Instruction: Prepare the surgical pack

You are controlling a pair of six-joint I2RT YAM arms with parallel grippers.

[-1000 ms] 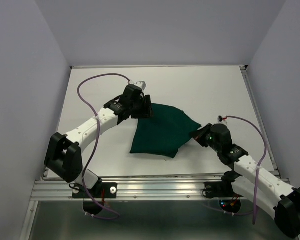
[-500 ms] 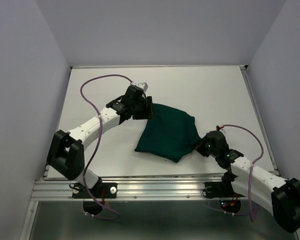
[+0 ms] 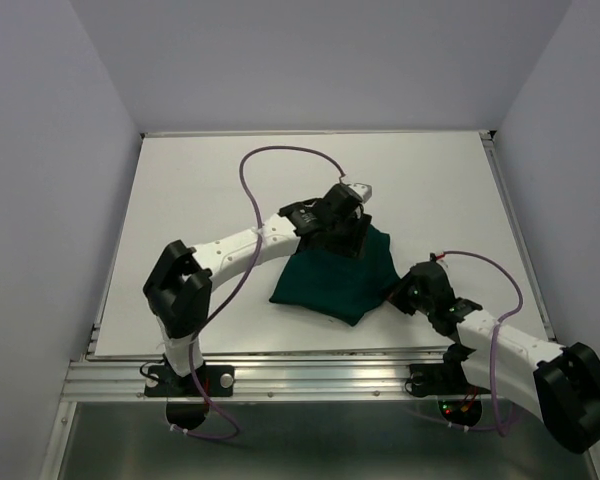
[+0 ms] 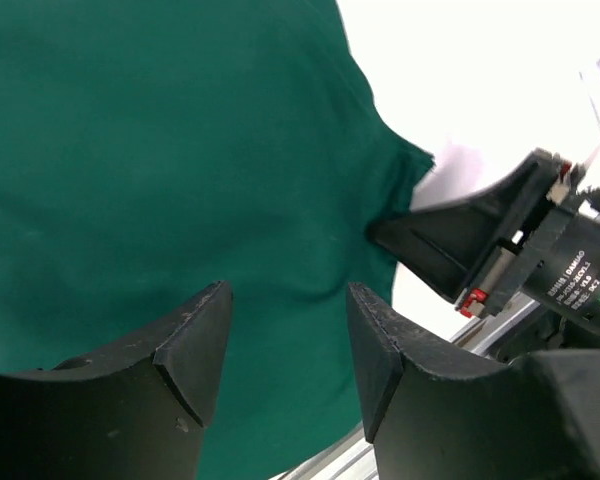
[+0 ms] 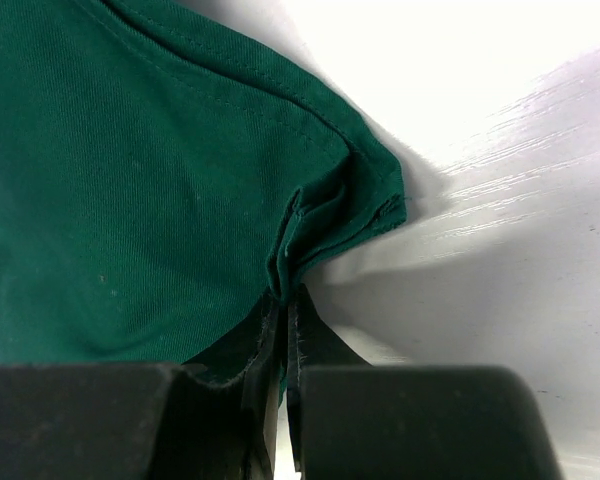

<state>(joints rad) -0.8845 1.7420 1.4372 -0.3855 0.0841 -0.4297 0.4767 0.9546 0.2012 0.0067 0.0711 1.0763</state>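
Green drape spread out mostly smooth, centre of table, slightly right and low in overhead frame. Over its upper edge: left gripper, fingers parted about halfway, nothing between them. It sits well above cloth, not touching it. At drape's right corner: right gripper, fingers pinched tight on gathered fold of drape. Corner puckered at pinch, hem stitching visible.

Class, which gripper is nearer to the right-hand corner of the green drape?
Right. The right gripper is shut on that corner of the drape; the left gripper stands open over the drape's far side, apart from the corner.
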